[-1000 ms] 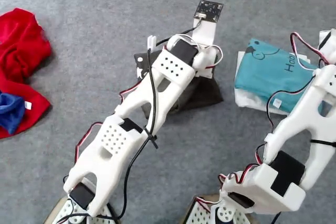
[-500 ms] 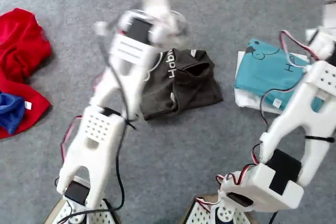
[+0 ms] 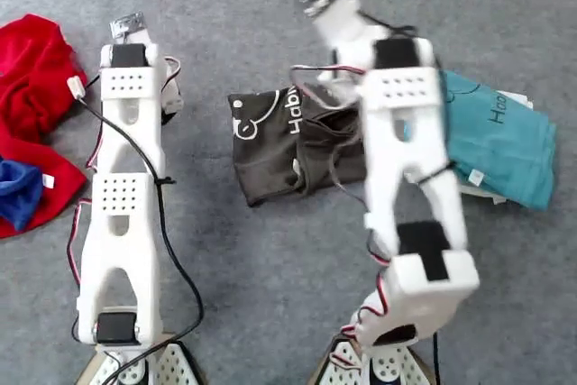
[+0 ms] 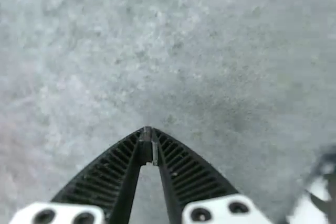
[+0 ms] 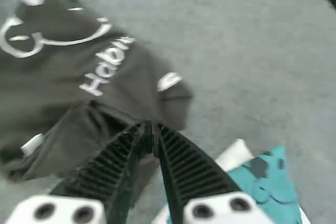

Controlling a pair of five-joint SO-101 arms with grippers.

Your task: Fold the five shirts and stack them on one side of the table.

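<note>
Grey felt (image 4: 157, 35) now under left claw (image 4: 147, 139), together | right claw (image 5: 151, 130), together, swung over dark shirt (image 5: 68, 77)

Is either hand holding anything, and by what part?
Nothing is held. The left hand is shut over the grey felt table. The right hand is shut and empty, and the dark brown printed shirt lies on the table.

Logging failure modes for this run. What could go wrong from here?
1. The dark shirt is bunched, not flat. The right gripper, shut above its edge, may pinch one layer and pull the fold open.
2. The teal shirt lies askew on the white shirt, so another shirt put on top could slide off.
</note>
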